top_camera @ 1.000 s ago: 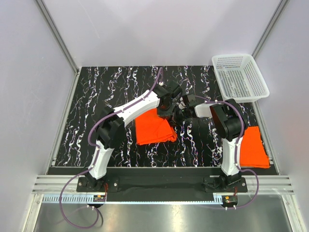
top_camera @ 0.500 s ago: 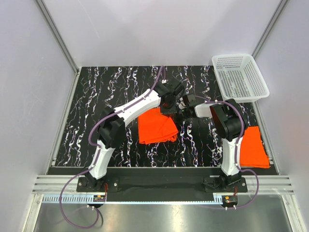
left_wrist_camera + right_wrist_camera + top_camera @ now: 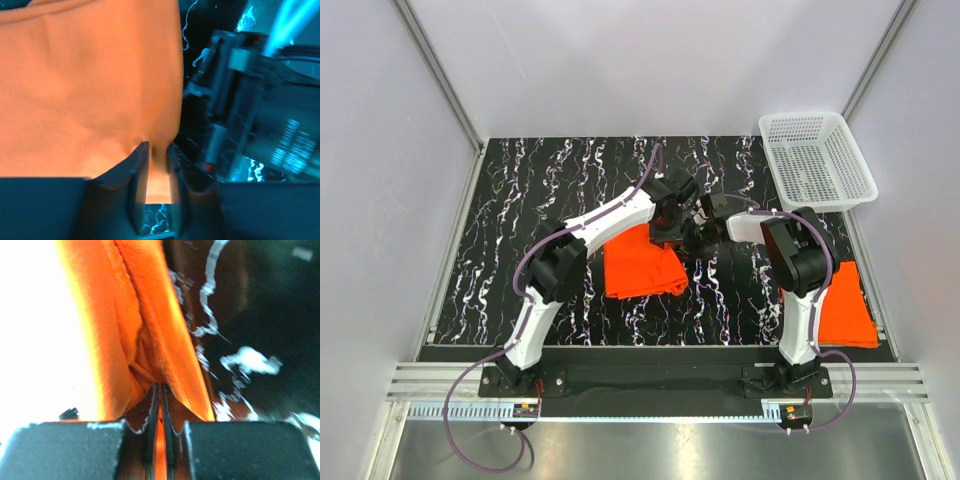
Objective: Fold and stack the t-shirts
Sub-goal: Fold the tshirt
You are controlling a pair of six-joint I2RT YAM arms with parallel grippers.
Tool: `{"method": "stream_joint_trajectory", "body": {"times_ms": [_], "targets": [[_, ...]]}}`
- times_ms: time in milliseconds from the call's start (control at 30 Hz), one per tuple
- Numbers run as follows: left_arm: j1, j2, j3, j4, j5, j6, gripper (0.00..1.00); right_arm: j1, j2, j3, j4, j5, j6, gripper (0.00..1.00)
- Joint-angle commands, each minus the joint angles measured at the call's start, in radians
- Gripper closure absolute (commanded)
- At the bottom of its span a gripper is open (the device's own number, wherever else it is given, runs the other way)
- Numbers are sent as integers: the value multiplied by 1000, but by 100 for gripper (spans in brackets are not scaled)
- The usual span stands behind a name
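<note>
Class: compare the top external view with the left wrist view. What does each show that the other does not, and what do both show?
Only the top view: the white mesh basket at the far right corner, and a second t-shirt lying at the near right edge. Only the left wrist view: a close-up of the left gripper, with orange cloth puckering in between its jaws. Both: the middle t-shirt and the black marbled table.

No legible text in any view. Pale printed lines on dark arm housing (image 3: 287,145), right side of left wrist view, too blurred to read.
</note>
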Motion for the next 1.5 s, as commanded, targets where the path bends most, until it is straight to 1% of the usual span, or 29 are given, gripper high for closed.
{"method": "stream_joint_trajectory", "body": {"times_ms": [0, 67, 100, 133, 167, 200, 267, 300, 367, 400, 433, 467, 500, 533, 567, 633, 667, 733, 833, 867, 933, 967, 1000, 1033, 1067, 1233, 1300, 1333, 1467], "targets": [[6, -101, -29, 39, 14, 32, 61, -29, -74, 3, -139, 129, -78, 88], [9, -145, -47, 73, 26, 41, 52, -60, -108, 17, -176, 121, -93, 84], [9, -194, -64, 82, 28, 53, 45, -71, -117, 25, -200, 124, -104, 83], [9, -220, -73, 100, 28, 64, 43, -92, -128, 34, -243, 126, -114, 81], [14, -245, -79, 105, 23, 83, 42, -103, -147, 54, -265, 123, -137, 78], [20, -294, -93, 106, 23, 90, 41, -112, -154, 66, -289, 122, -151, 71], [47, -369, -119, 111, 32, 106, 41, -140, -180, 102, -380, 148, -208, 67], [63, -397, -165, 119, 43, 109, 41, -146, -191, 111, -413, 164, -228, 62], [118, -487, -237, 139, 71, 123, 40, -152, -219, 129, -508, 182, -290, 58], [141, -516, -327, 171, 113, 130, 37, -150, -232, 125, -527, 176, -303, 52], [191, -542, -378, 188, 164, 139, 35, -150, -271, 90, -533, 162, -305, 47], [217, -596, -433, 204, 178, 144, 33, -152, -291, 67, -533, 129, -300, 41], [244, -622, -548, 250, 199, 146, 31, -150, -311, 41, -530, 109, -299, 38], [303, -645, -605, 281, 279, 149, 29, -146, -347, -16, -514, 90, -299, 31], [331, -671, -698, 300, 313, 146, 28, -144, -366, -47, -503, 46, -295, 29], [392, -690, -779, 358, 400, 144, 27, -129, -427, -149, -437, -9, -288, 22], [405, -701, -847, 381, 426, 144, 26, -123, -444, -182, -414, -35, -273, 21], [414, -710, -905, 447, 475, 136, 26, -95, -479, -257, -357, -49, -262, 21], [414, -714, -1000, 534, 516, 109, 26, -68, -486, -332, -276, -66, -208, 27], [416, -713, -1042, 556, 522, 92, 26, -62, -483, -349, -253, -63, -194, 37], [416, -707, -1092, 614, 549, 54, 26, -34, -461, -380, -193, -62, -153, 46], [414, -707, -1104, 631, 552, 41, 27, -25, -451, -388, -175, -63, -141, 57], [414, -705, -1115, 651, 554, 31, 28, -14, -443, -395, -132, -62, -125, 65], [414, -704, -1124, 659, 555, 23, 29, 0, -428, -409, -112, -60, -95, 69], [413, -702, -1138, 663, 557, 11, 30, 4, -418, -417, -87, -63, -76, 78], [399, -690, -1192, 679, 540, -40, 42, 11, -348, -434, 28, -45, 37, 92], [371, -690, -1218, 695, 534, -69, 46, 9, -334, -429, 56, -33, 71, 94], [360, -690, -1227, 702, 526, -93, 49, 11, -325, -418, 60, -7, 98, 95], [287, -695, -1267, 740, 493, -172, 61, 5, -305, -362, 63, 66, 134, 94]]}}
